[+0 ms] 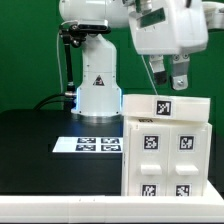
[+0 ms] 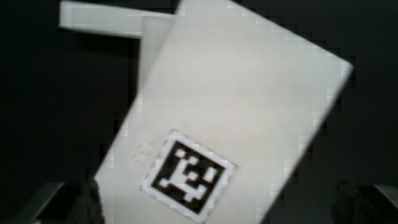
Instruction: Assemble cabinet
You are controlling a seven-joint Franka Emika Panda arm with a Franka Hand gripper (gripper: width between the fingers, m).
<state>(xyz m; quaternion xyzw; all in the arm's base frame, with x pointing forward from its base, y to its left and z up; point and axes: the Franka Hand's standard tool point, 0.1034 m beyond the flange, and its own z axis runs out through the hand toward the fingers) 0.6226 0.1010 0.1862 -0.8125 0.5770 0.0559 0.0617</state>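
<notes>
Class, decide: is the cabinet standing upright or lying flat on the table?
Upright: the cabinet stands on the black table, its tagged front facing the exterior camera.

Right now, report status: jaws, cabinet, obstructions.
Gripper above cabinet, jaws apart, nothing held. Cabinet upright on table. Marker board beside it, apart.

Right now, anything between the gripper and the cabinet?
Nothing. In the exterior view the gripper hangs just above the cabinet top edge, only green backdrop between them.
</notes>
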